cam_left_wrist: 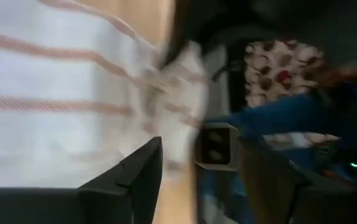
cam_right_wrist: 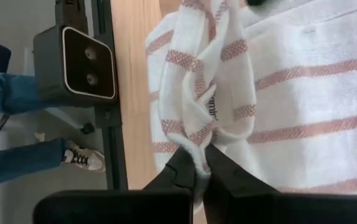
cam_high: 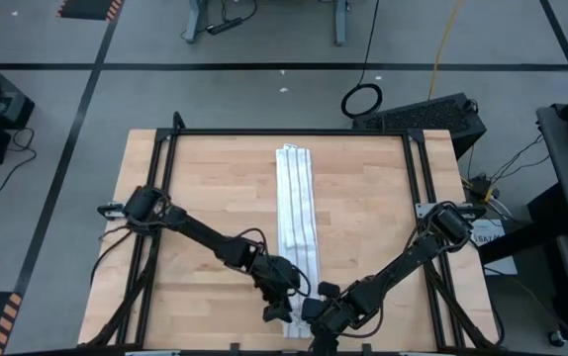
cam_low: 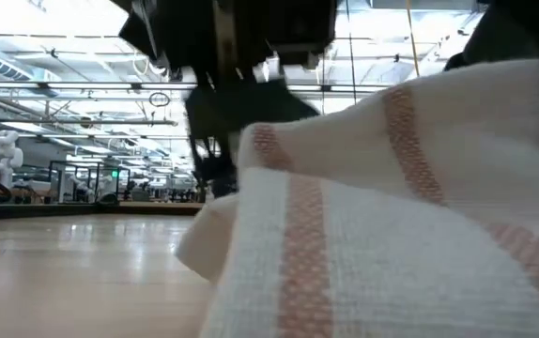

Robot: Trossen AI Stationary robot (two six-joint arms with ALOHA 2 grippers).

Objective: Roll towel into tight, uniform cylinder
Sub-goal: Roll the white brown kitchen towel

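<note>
At the table's near edge, both grippers work the towel (cam_high: 297, 203).
Right gripper (cam_right_wrist: 202, 163) pinches its bunched corner; left gripper (cam_left_wrist: 194, 171) stands apart beside it.

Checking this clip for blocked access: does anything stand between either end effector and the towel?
Nothing visible does. The right end effector is shut on a bunched fold of the towel at its near end. The left end effector sits beside it at the same end, fingers parted, with no object between it and the cloth.
</note>
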